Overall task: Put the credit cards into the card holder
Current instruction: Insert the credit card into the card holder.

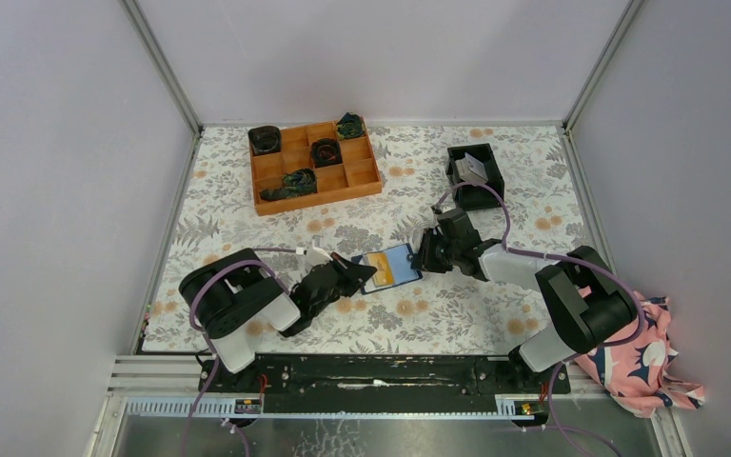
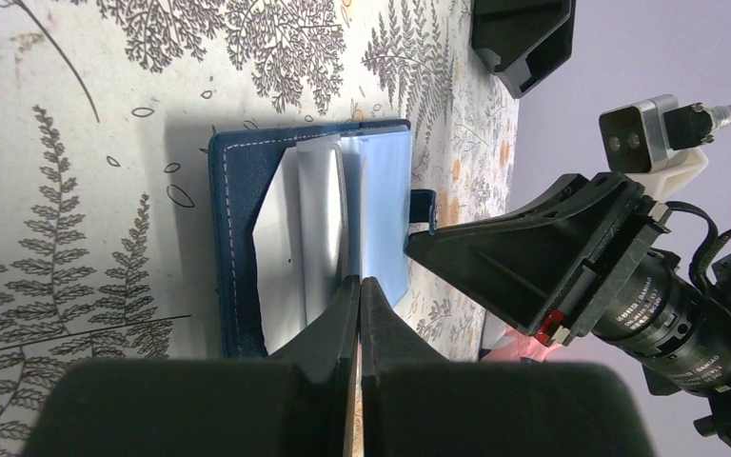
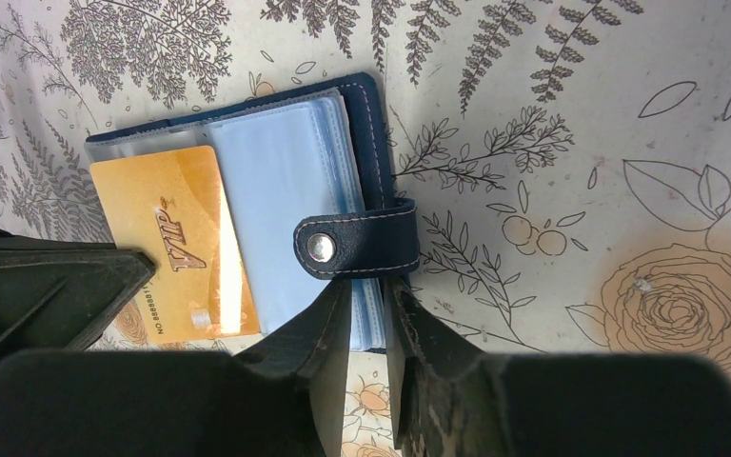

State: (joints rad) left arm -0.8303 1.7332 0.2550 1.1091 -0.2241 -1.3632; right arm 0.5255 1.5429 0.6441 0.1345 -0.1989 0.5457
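Observation:
The navy card holder (image 1: pixel 395 267) lies open on the floral cloth between the arms, its light blue clear sleeves up. A yellow-orange credit card (image 3: pixel 176 243) marked VIP lies across its left half. My left gripper (image 1: pixel 357 278) is shut on that card, which shows edge-on between the fingers in the left wrist view (image 2: pixel 360 286). My right gripper (image 1: pixel 428 252) is shut on the holder's edge and sleeves, just under the snap tab (image 3: pixel 357 246). More grey cards (image 1: pixel 474 167) stand in the black bin.
The black bin (image 1: pixel 476 190) stands at the back right. An orange compartment tray (image 1: pixel 268 169) with dark rolled items sits at the back left. A pink patterned cloth (image 1: pixel 642 357) lies off the table's right edge. Grey walls close in three sides.

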